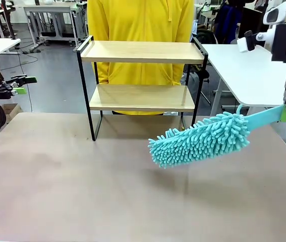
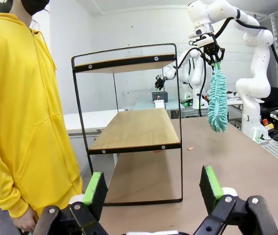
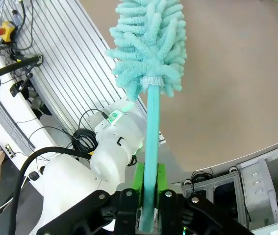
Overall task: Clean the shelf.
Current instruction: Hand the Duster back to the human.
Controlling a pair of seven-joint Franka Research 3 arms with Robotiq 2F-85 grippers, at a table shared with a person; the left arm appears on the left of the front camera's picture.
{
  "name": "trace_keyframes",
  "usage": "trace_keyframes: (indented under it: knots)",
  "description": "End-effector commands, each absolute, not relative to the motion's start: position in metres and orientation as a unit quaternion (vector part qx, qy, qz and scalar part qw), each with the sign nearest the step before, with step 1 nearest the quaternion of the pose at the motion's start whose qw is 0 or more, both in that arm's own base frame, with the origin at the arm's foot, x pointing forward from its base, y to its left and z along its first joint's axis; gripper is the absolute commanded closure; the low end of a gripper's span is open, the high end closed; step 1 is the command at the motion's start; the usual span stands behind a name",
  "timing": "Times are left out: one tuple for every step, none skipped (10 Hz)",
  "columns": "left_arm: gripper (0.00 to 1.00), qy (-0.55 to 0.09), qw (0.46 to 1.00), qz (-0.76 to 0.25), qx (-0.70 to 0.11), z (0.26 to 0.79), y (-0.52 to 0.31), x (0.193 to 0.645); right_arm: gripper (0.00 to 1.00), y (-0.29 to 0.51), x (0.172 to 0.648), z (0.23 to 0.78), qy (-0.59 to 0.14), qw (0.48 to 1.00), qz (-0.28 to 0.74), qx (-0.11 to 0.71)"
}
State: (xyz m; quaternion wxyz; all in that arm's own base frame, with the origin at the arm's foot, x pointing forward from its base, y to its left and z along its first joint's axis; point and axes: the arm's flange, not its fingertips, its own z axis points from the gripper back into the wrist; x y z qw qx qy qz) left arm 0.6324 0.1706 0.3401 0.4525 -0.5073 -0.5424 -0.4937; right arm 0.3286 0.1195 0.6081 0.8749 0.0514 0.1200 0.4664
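Left of the shelf point(image 1: 141, 83), at the counter's point(image 1: 82, 191) edge, the left pincer point(image 2: 151, 188) hangs released, green pads spread. The shelf, two pale wooden boards in a thin black frame, stands at the far middle before a person in yellow point(image 1: 140, 20). To its right, above bare brown counter, the right pincer point(image 3: 148, 188) is clenched on the smooth handle of a shaggy teal duster point(image 1: 201, 140).

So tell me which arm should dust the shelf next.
Right. The right gripper is shut on the duster, held above the table near the shelf. The left gripper is open, holding nothing.
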Motion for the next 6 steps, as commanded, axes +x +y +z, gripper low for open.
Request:
trace_keyframes:
  knots:
    - [0.00, -0.543, 0.455, -0.494, -0.505, 0.3433, 0.1703, 0.6306, 0.87, 0.1190, 0.3287, 0.6101, 0.116, 0.878, 0.461, 0.050]
    - [0.00, -0.543, 0.455, -0.494, -0.505, 0.3433, 0.1703, 0.6306, 0.87, 0.1190, 0.3287, 0.6101, 0.116, 0.878, 0.461, 0.050]
    - [0.00, -0.543, 0.455, -0.494, -0.505, 0.3433, 0.1703, 0.6306, 0.87, 0.1190, 0.3287, 0.6101, 0.116, 0.878, 0.461, 0.050]
    - [0.00, -0.543, 0.455, -0.494, -0.505, 0.3433, 0.1703, 0.6306, 0.87, 0.1190, 0.3287, 0.6101, 0.116, 0.878, 0.461, 0.050]
    - [0.00, -0.543, 0.455, -0.494, -0.505, 0.3433, 0.1703, 0.6306, 0.87, 0.1190, 0.3287, 0.6101, 0.116, 0.878, 0.461, 0.050]
    - [0.00, -0.543, 0.455, -0.494, -0.505, 0.3433, 0.1703, 0.6306, 0.87, 0.1190, 0.3287, 0.6101, 0.116, 0.878, 0.461, 0.050]
